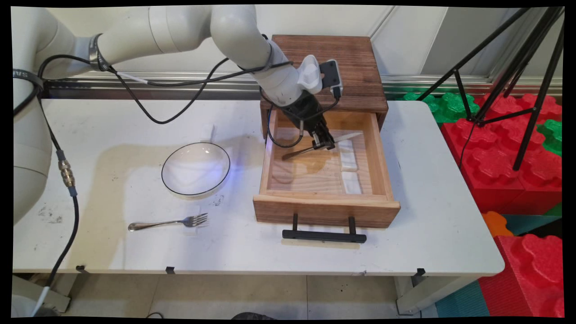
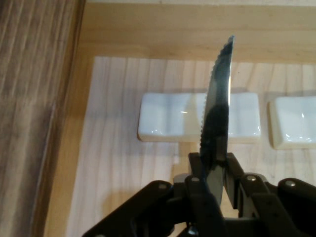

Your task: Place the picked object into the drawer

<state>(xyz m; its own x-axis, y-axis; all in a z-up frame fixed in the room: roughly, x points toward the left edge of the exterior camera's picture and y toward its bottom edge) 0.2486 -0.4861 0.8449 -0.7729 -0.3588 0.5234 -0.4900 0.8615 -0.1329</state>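
My gripper (image 1: 325, 144) hangs inside the open wooden drawer (image 1: 326, 211), shut on a table knife (image 1: 346, 137). The knife lies roughly level above the drawer floor, handle to the left, blade to the right. In the hand view the serrated blade (image 2: 217, 113) rises from between the black fingers (image 2: 234, 173) and crosses over a white ceramic rest (image 2: 165, 116). A second white rest (image 2: 294, 121) lies beside the first. In the main view both rests (image 1: 348, 155) sit in a row on the drawer's right side.
The drawer belongs to a dark wooden cabinet (image 1: 355, 58) at the table's back. A white bowl (image 1: 195, 168) with a dark rim stands left of the drawer. A fork (image 1: 168, 222) lies near the front edge. A black tripod (image 1: 508, 81) and red and green blocks (image 1: 517, 148) stand off the table's right side.
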